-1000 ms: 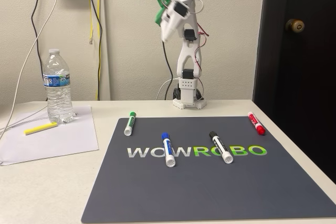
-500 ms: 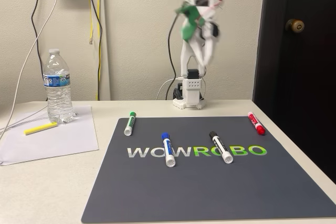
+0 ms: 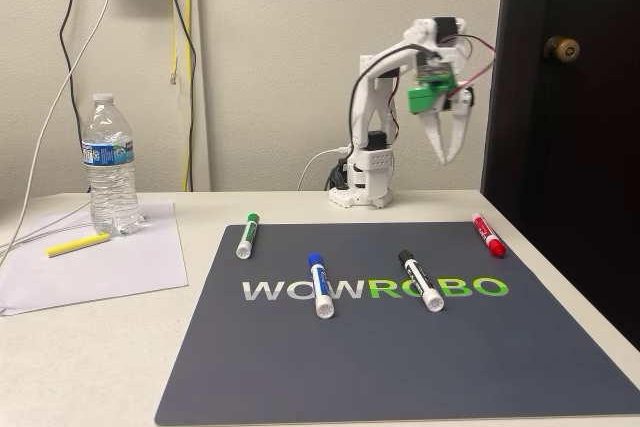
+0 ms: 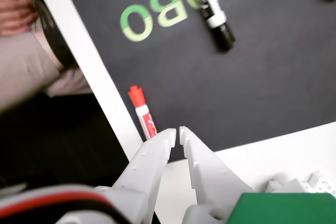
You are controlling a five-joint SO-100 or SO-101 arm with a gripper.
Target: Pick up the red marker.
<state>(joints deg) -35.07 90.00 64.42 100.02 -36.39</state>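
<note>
- The gripper [image 3: 444,152] hangs in the air above the back right part of the mat, fingers pointing down and nearly pressed together; the wrist view shows only a thin slit between the two white tips [image 4: 176,133], and nothing is pinched.
- A second ago the arm was reared up and turned toward the left of the fixed view; it has since swung across to the right and tipped its wrist down, so the gripper now faces the side where the target lies.
- The red marker [image 3: 488,235] lies flat on the dark mat [image 3: 350,367], close to its right edge in the fixed view, untouched and well below the gripper.
- In the wrist view the red marker [image 4: 142,111] sits just ahead of the fingertips, its cap pointing away.
- My reading: the approach is aimed but not finished; the jaws must spread and the arm must descend before any grasp.
- The black-capped marker [image 3: 421,280], blue-capped marker [image 3: 320,285] and green-capped marker [image 3: 246,235] lie further left, well apart from the target.
</note>
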